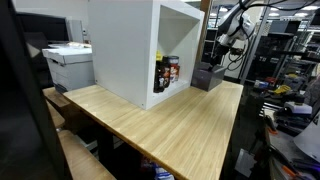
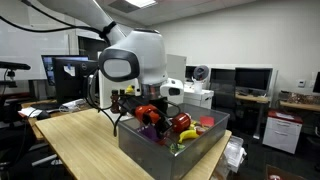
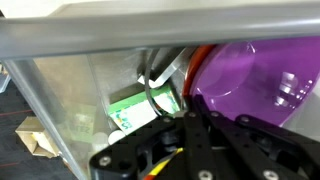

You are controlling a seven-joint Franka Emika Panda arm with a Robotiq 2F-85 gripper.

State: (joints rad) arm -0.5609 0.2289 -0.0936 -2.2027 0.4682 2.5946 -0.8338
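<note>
**Gripper:** black two-fingered gripper (image 3: 188, 120), lower centre of the wrist view. Its fingers are drawn together low inside the bin. Whether anything is pinched between them cannot be told.

**Nearest contents:** green-and-white cardboard carton (image 3: 135, 110), centre frame, just left of the fingertips. Translucent purple plastic bowl (image 3: 250, 80), upper right, its edge at the fingertips.

**Container:** grey straight-walled bin (image 3: 60, 90), crowded with coloured items, lower centre in an exterior view (image 2: 150, 152).

**Support:** light wooden table (image 1: 170, 125), with the bin at its far end.

**Beyond:** white open-fronted cabinet (image 1: 125, 40), upper centre, with dark jars (image 1: 167, 73) inside. White storage box (image 1: 68, 60), left.

**Step in hand, as judged:** closed fingers at the purple bowl's edge, among the bin's contents, whether or not they have a hold on anything.

**Next move calls for:** a straight, slow rise clear of the rim, since the other contents crowd the fingers.
</note>
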